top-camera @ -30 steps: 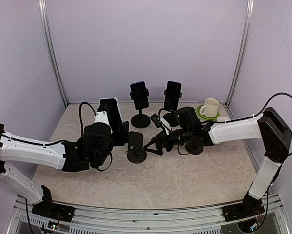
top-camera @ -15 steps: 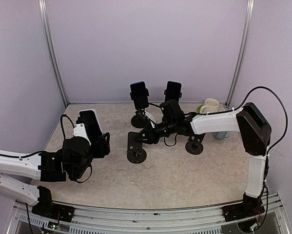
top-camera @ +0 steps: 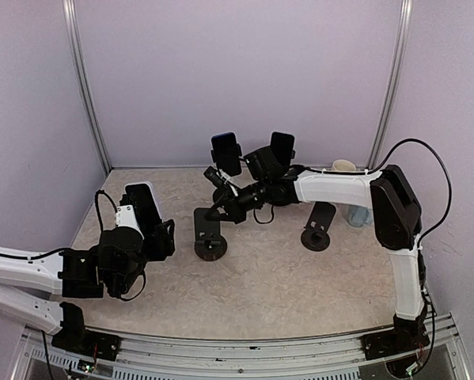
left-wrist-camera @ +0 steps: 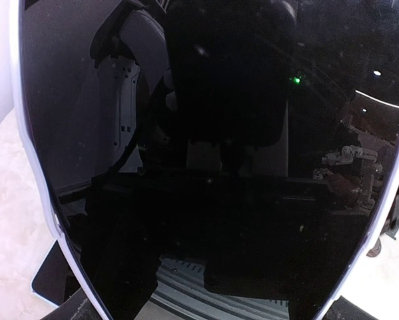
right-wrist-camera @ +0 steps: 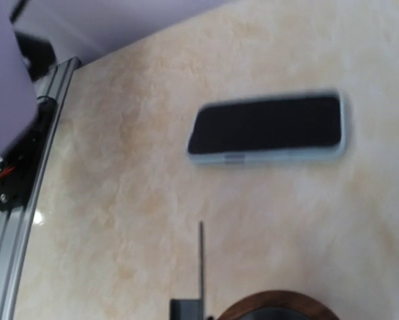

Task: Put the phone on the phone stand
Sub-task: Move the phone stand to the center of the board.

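The left arm (top-camera: 31,269) is seen low at the left; the left gripper (top-camera: 152,228) is clamped wide on the white-edged, black-screened phone (top-camera: 142,204), held upright, apart from the black round-based phone stand (top-camera: 210,246); the right arm (top-camera: 339,186) is stretched leftward, the right gripper (top-camera: 215,212) fully closed at that stand's top; any grip cannot be confirmed.

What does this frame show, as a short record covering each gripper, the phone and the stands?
left gripper: clamped wide on the phone, raised above the table
right gripper: shut, at the top of the near empty stand; a grip on it cannot be confirmed
other empty stand: off to the right, untouched
back row: back-left phone and back-right phone, each on its own stand
spare phone: lying flat on the table
task status: phone not yet on a stand
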{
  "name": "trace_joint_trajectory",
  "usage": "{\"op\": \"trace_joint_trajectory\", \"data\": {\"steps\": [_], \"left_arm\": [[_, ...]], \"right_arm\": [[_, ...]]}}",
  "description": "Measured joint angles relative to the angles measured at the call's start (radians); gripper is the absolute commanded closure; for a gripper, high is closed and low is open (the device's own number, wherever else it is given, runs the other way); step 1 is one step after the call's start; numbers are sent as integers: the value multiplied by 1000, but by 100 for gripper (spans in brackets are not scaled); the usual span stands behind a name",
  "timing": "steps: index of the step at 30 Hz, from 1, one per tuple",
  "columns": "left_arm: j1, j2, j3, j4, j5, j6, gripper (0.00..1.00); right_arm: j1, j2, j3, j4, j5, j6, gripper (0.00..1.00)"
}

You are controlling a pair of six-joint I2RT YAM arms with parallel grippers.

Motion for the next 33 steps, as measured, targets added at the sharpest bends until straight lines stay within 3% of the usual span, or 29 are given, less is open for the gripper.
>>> {"op": "trace_joint_trajectory", "data": {"steps": [12,22,33], "left_arm": [[-13,-32,-5,-36,-13,-12,37],[-44,-45,-13,-79,-31,-58,37],[-46,-43,-27,-90,-37,-80,37]], "right_arm": [[2,279,552,-99,18,-164,100],[2,419,579,9,54,-163,100],[2,426,581,39,59,-144,100]]}}
